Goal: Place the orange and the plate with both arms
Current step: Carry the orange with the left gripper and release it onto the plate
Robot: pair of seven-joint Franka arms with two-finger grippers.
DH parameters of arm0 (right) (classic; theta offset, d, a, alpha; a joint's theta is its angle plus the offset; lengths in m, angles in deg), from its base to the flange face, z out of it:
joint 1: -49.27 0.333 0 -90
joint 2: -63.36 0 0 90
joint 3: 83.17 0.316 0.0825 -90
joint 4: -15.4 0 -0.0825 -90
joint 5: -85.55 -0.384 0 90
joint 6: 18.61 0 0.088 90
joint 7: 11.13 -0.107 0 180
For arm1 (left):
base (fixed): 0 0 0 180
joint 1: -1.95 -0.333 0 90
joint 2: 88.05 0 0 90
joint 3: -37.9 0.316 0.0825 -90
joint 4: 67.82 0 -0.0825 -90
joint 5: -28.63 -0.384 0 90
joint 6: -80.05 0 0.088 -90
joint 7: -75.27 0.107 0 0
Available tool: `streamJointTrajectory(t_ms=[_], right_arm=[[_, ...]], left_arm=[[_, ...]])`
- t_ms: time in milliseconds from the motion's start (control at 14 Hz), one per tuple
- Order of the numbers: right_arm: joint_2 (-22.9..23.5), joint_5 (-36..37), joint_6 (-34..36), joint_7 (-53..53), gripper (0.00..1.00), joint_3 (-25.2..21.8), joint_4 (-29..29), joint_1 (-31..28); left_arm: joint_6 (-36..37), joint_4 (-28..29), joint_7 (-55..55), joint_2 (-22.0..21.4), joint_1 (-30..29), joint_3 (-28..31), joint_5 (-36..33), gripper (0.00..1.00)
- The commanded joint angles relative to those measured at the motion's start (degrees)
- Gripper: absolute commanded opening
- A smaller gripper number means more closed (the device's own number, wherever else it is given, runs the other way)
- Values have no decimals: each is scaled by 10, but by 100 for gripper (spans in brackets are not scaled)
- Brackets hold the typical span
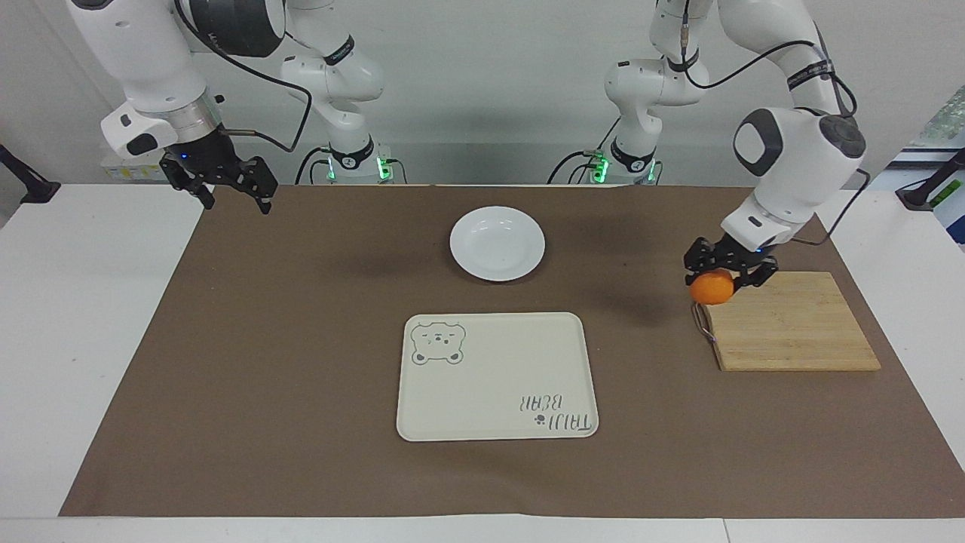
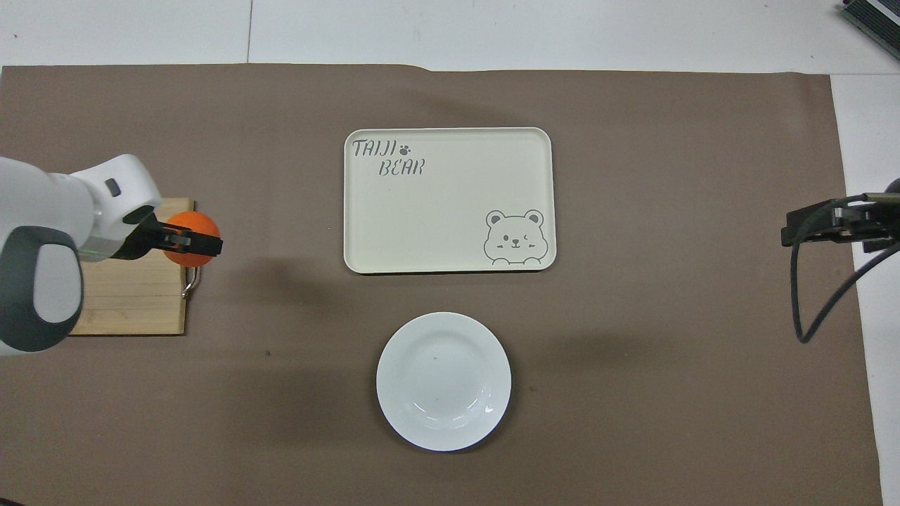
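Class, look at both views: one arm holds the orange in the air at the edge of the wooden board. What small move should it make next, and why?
Probably carry it on toward the plate. The left gripper is shut on the orange, lifted over the wooden board's handle edge, and the plate lies bare near the robots. The right gripper waits over the mat's right edge.

The left gripper (image 1: 720, 273), fingers (image 1: 697, 260) closed on the orange (image 1: 712, 287), hangs over the wooden board's (image 1: 791, 324) handle edge. From those fingers toward the plate (image 1: 497, 243) and tray (image 1: 497, 375), bare brown worktop (image 1: 301, 339) lies between. The right gripper (image 1: 226, 185) waits raised over the mat's right edge, fingers spread, well apart.
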Motion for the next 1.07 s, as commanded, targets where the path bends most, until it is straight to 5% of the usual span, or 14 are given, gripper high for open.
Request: streamJointTrajectory(t_ms=[0, 571, 1000], right_arm=[[-6, -2, 2, 13, 100, 1, 0, -3], [-6, -2, 2, 13, 100, 1, 0, -3], [-6, -2, 2, 13, 100, 1, 0, -3]], left_arm=[[2, 13, -98, -14, 90, 10, 6, 0], [-36, 69, -246, -12, 323, 5, 7, 0], [-148, 134, -310, 14, 404, 4, 7, 0]])
